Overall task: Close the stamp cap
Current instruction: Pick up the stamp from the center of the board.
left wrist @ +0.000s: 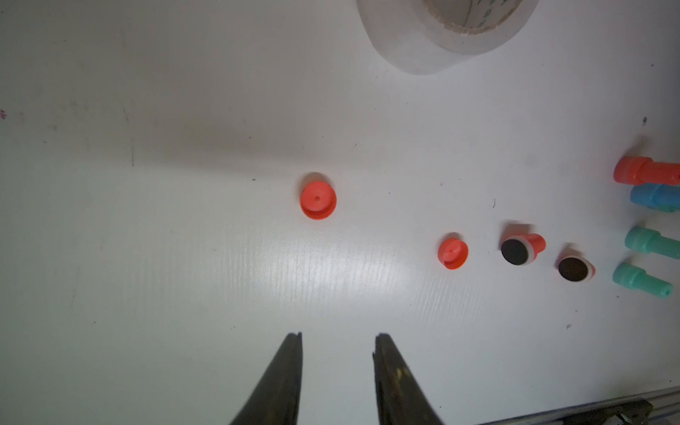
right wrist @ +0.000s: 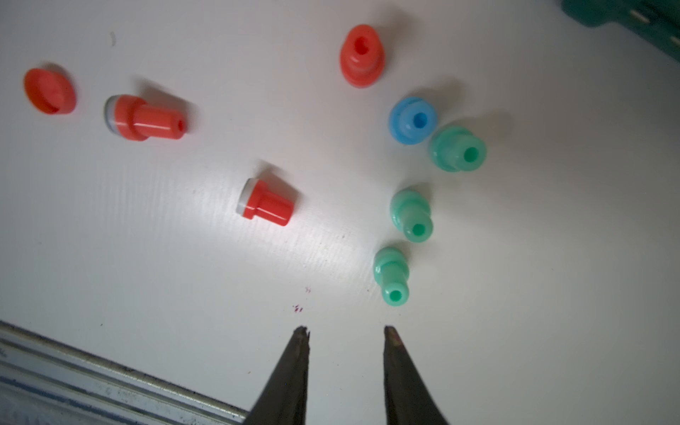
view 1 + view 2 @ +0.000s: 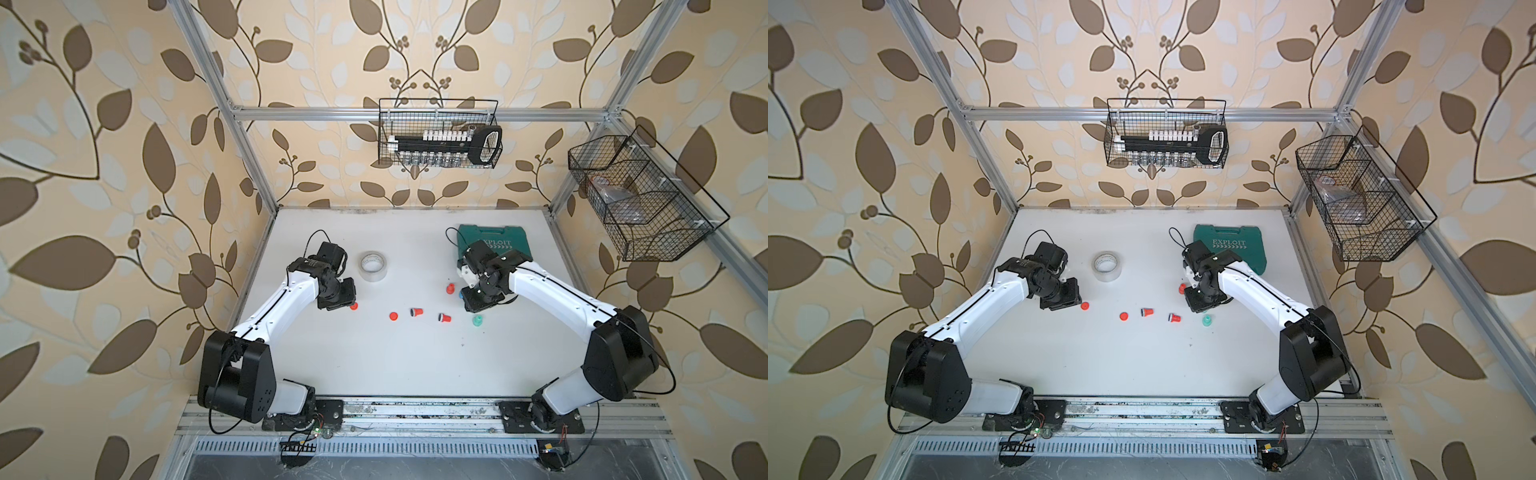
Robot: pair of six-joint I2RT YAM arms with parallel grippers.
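My left claw [image 1: 337, 336] and right claw [image 2: 346, 329] stand spread, empty. The red stamp [image 3: 417, 312] lies sideways on the white counter [image 3: 374, 365] (leaf-papered walls [image 3: 124, 166] around), pad toward 9 o'clock, handle toward 3; red cap [image 3: 393, 316] near, at 9.

Surface [image 3: 374, 365]: holds all items below.
Tape roll [image 3: 374, 266]: back, left of ctr, behind the row.
Case [image 3: 505, 245]: back right, lying flat.
Mid row, L to R: left cap [image 3: 353, 306], mid cap [image 3: 393, 316], stamp A [image 3: 416, 312], stamp B [image 3: 444, 318]; all apart, both stamps on their sides.
Upright stamps [image 2: 411, 215]: cluster right of row, in front of case.
Back basket [image 3: 440, 133]: on rear rail.
Side basket [image 3: 640, 199]: on right wall.
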